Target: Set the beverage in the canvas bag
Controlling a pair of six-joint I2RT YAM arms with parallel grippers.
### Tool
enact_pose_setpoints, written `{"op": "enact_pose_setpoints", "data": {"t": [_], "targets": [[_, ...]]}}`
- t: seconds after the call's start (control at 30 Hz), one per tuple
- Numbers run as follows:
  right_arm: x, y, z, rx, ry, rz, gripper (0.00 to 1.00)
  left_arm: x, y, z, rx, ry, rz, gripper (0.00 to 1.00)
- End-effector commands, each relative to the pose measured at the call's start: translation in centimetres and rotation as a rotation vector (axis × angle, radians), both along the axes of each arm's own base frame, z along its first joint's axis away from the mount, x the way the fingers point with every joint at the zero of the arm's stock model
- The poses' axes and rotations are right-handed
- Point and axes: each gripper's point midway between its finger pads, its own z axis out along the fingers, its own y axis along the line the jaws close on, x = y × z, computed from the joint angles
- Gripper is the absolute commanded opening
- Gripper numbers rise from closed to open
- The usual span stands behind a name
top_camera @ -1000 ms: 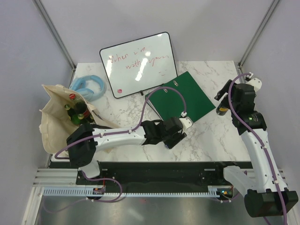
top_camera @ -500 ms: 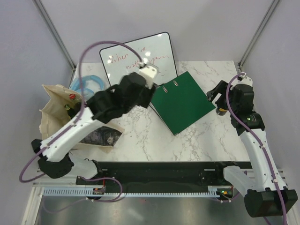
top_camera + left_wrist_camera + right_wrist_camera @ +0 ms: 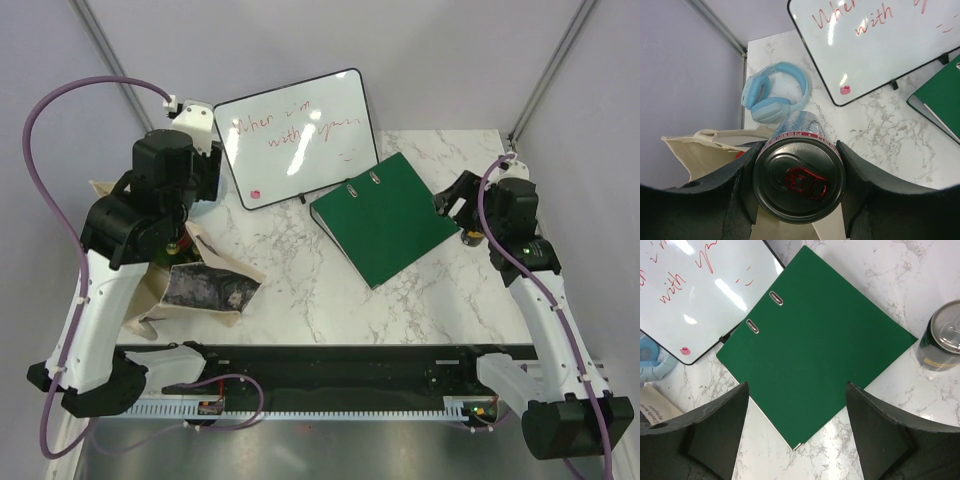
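Looking down from the overhead camera, I see a white marble tabletop (image 3: pixel 300 285) with grey veins, closed in by pale lilac walls, with a metal frame post (image 3: pixel 110 60) rising behind each far corner. A black rail (image 3: pixel 330 362) runs along the near edge.

My left gripper (image 3: pixel 799 155) is up in the air over the left edge, its fingers clamped on either side of the beverage (image 3: pixel 798 186), a can with a dark lid and a red pull tab. Under it the wrist camera shows the beige cloth of the canvas bag (image 3: pixel 700 150), which sits at the left edge with its dark mottled print (image 3: pixel 205 290) turned toward the middle of the table. Light blue headphones (image 3: pixel 772 92) lie beyond the bag, near the far left corner.

A whiteboard (image 3: pixel 295 135) with red handwriting leans at the far edge. Just in front of it, a green ring binder (image 3: pixel 385 215) lies flat on the marble.

My right gripper (image 3: pixel 797 390) hangs over the binder with its fingers spread wide and nothing between them. A second can (image 3: pixel 942 340) stands upright on the marble just beside the binder's corner, toward the right edge.
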Motion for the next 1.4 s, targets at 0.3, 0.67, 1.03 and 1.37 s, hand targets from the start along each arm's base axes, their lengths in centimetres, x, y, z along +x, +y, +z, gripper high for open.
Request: {"op": "enact_pose_setpoints", "data": {"t": [0.3, 0.67, 1.03, 1.37], "targets": [[0.3, 4.9, -0.7, -0.013, 0.009, 0.142, 0.85, -1.5, 7.7, 4.5, -0.048, -0.145, 0.237, 0.02], [0.1, 5.1, -1.2, -0.016, 0.011, 0.149, 0.85, -1.9, 13.0, 4.7, -0.04, -0.188, 0.482, 0.02], [-0.6, 4.9, -1.2, -0.027, -0.002, 0.153, 0.85, 0.4, 16.0, -0.6, -0.223, -0.191, 0.571, 0.02], [-0.5, 4.7, -2.2, -0.055, 0.015, 0.159, 0.85, 1.7, 18.3, -2.1, -0.198, -0.313, 0.608, 0.02]]}}
